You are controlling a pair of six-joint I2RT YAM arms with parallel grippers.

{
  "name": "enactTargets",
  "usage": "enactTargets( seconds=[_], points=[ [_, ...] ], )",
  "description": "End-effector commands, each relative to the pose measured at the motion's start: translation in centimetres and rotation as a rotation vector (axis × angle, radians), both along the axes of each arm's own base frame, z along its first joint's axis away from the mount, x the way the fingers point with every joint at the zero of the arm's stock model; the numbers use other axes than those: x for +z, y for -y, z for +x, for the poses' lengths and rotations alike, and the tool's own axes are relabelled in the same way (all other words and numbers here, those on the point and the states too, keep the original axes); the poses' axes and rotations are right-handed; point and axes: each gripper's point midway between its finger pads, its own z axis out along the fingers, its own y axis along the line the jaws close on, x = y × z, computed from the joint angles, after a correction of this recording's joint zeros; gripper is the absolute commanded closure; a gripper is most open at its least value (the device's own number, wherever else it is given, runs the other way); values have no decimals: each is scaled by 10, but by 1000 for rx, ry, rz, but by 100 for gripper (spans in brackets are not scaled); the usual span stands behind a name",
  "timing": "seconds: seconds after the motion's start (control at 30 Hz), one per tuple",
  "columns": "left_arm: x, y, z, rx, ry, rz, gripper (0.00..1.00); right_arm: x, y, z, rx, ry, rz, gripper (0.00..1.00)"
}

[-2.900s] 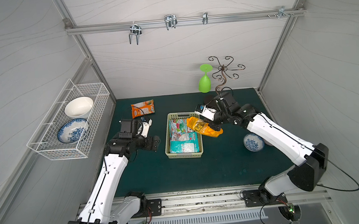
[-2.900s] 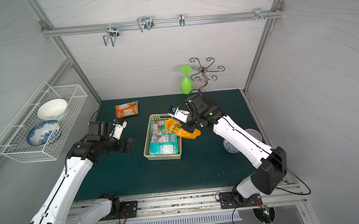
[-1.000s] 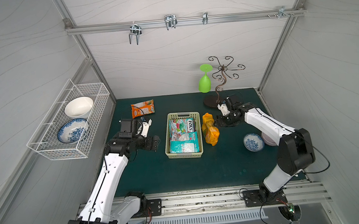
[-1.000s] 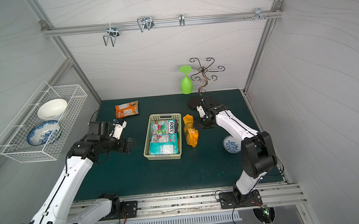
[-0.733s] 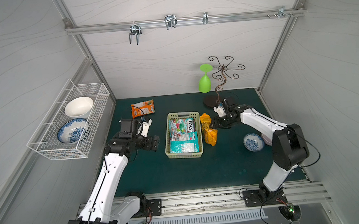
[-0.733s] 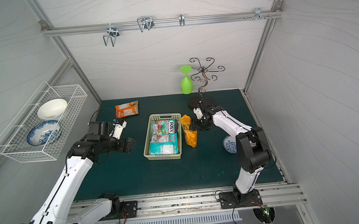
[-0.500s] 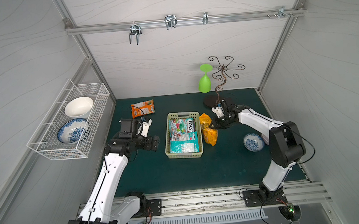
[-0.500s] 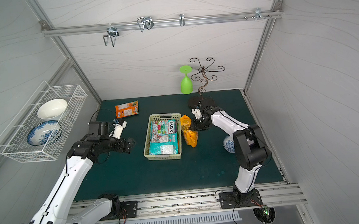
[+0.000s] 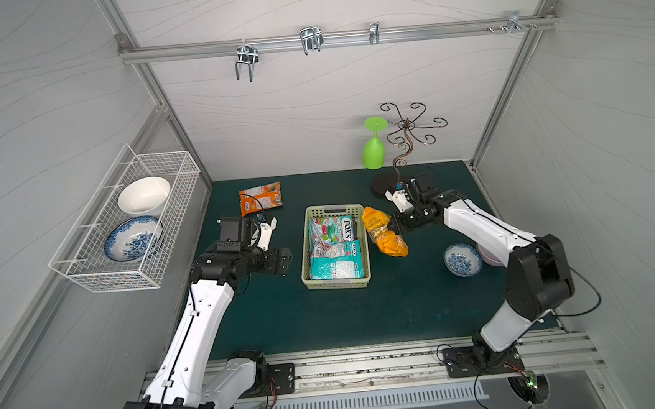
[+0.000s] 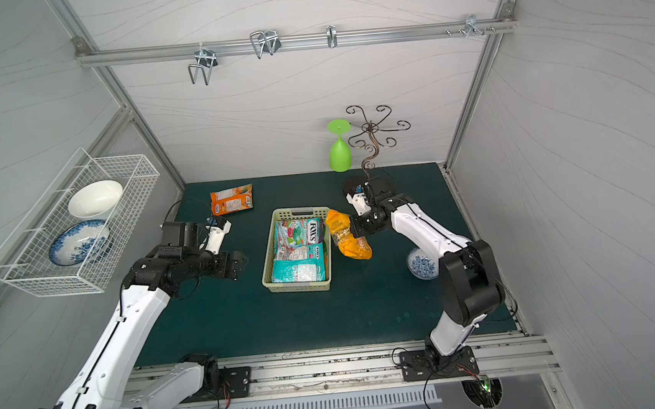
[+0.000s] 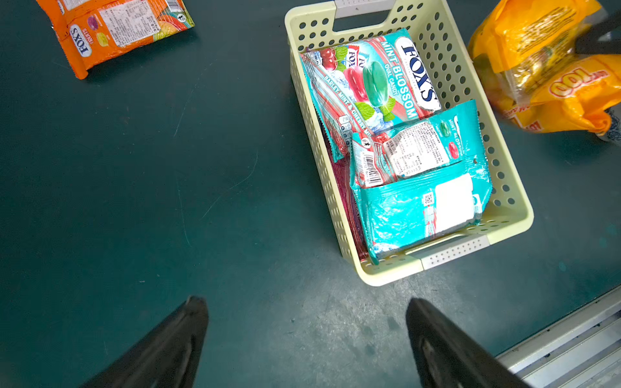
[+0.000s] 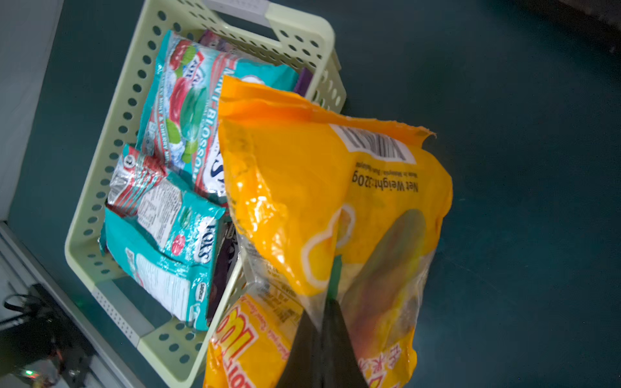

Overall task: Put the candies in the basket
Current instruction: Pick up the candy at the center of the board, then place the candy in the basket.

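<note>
Right gripper [image 12: 331, 302]: clenched on the yellow bag [image 12: 302, 188] (beside the basket [image 12: 111, 141], perhaps touching it).
Left gripper [image 11: 305, 302]: spread wide, nothing held.
Nearby: orange packet [image 11: 117, 30], laid on the mat [image 11: 168, 201].

Basket [image 9: 337, 285]: pale yellow-green, perforated, stood level in the middle of the scene.
Teal packets [image 9: 336, 264]: two Fox's packets overlapped inside the basket.
Yellow packet [image 9: 384, 233]: crumpled, just beside the basket's right wall, pinched by the right gripper [image 9: 396, 224].
Orange packet [image 9: 260, 198]: lay flat, well apart, back left.

Soft overhead light, faint shadows; both top views bend at the edges. Glare streaks the yellow packet [image 12: 285, 201]; the right claw [image 12: 327, 304] looks blurred.
</note>
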Motion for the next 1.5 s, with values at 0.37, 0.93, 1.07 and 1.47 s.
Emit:
enactTargets(
  seconds=[0.37, 0.93, 1.07, 1.47],
  points=[
    [20, 1, 8, 3, 77, -20, 3, 106, -82, -18, 619, 737, -315, 100],
    [18, -2, 9, 12, 75, -2, 3, 100, -182, 34, 901, 1108, -451, 100],
    [18, -1, 9, 11, 74, -6, 3, 87, -197, 43, 930, 1110, -447, 100],
    [18, -2, 10, 14, 68, -4, 3, 31, -182, 6, 1027, 909, -403, 61]
  ],
)
